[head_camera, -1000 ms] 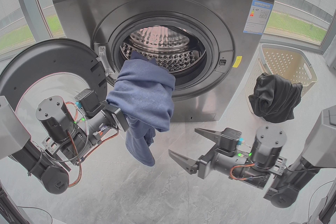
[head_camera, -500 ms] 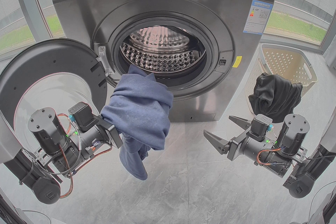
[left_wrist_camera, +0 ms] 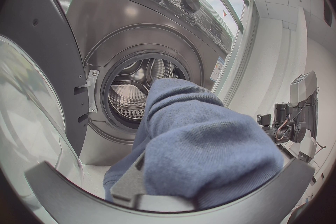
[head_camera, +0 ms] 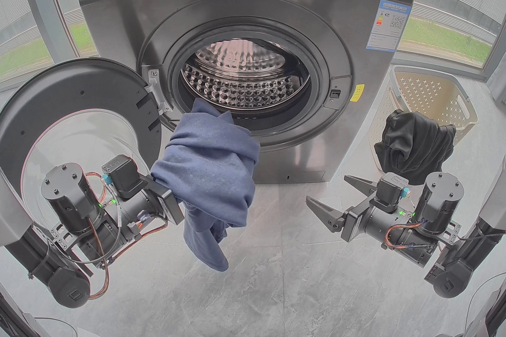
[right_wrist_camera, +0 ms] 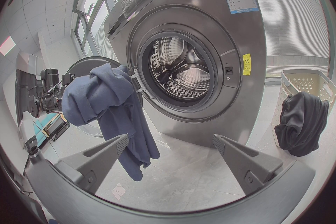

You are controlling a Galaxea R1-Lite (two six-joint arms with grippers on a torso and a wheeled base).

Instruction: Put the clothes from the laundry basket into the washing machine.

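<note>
Garment (head_camera: 211, 164) before washing machine (head_camera: 316, 11); basket (head_camera: 433, 93) right, door (head_camera: 68, 90) left.

The jaws stand wide apart with nothing between them, above the pale floor (right_wrist_camera: 189, 172). Straight ahead of the gap is the washing machine (right_wrist_camera: 196, 14), its round opening showing the shiny drum (right_wrist_camera: 178, 70). Beyond the left jaw a blue garment (right_wrist_camera: 105, 95) hangs bunched from the end of the left arm (right_wrist_camera: 45, 95), its tail dangling free of the floor, in front of the open door (right_wrist_camera: 82, 62). Beyond the right jaw stands the laundry basket (right_wrist_camera: 315, 83), a black garment (right_wrist_camera: 301, 123) draped over its rim.
</note>
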